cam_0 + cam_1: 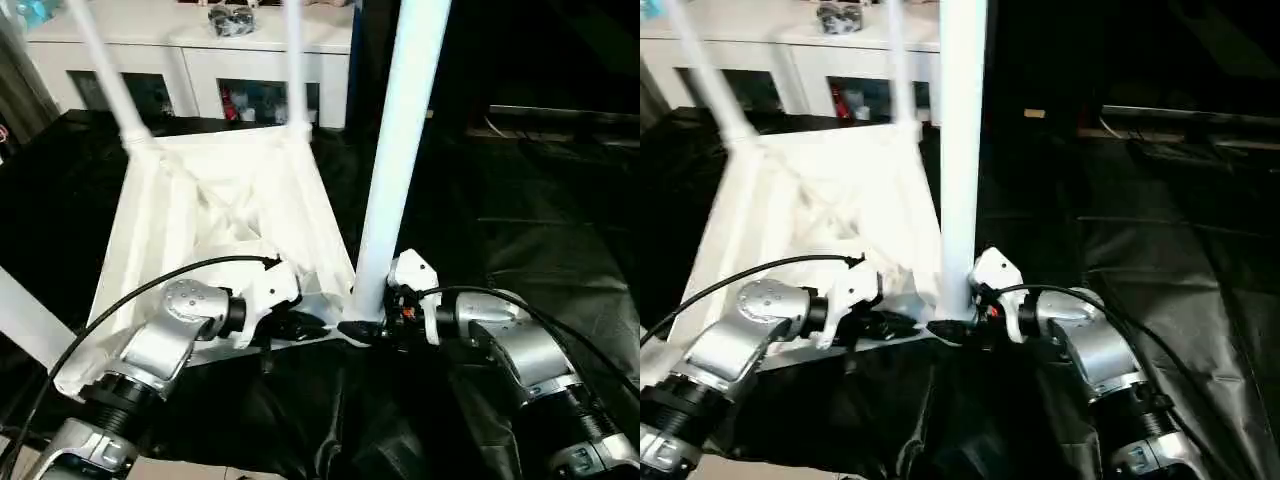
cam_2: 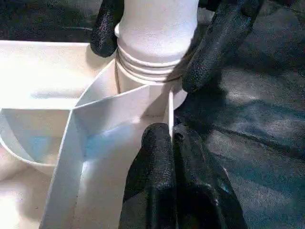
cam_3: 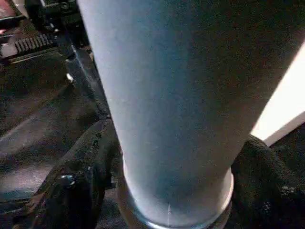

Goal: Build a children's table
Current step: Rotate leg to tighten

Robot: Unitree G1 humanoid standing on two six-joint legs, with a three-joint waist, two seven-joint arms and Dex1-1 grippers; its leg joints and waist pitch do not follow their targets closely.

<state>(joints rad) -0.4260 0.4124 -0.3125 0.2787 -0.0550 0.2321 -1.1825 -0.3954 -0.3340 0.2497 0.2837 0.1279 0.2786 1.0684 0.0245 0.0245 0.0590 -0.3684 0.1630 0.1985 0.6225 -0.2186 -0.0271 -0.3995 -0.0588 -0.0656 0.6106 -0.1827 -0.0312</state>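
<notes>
The children's table top (image 1: 220,200) lies upside down on black cloth, ribbed underside up. Two white legs (image 1: 105,70) (image 1: 295,60) stand in its far corners. A third leg (image 1: 400,150) stands upright in the near right corner socket, its threaded collar (image 2: 147,64) just above the socket. My right gripper (image 1: 365,328) is at that leg's base, with one black finger (image 2: 219,43) on each side against it. In the right wrist view the leg (image 3: 171,95) rises between those fingers. My left gripper (image 2: 170,136) is shut on the table top's thin rim beside the socket.
A white cabinet (image 1: 200,60) with glass doors stands behind the table top, with a dark object (image 1: 232,18) on it. Black cloth (image 1: 520,200) covers the floor to the right. A white slanted bar (image 1: 25,320) crosses the left edge.
</notes>
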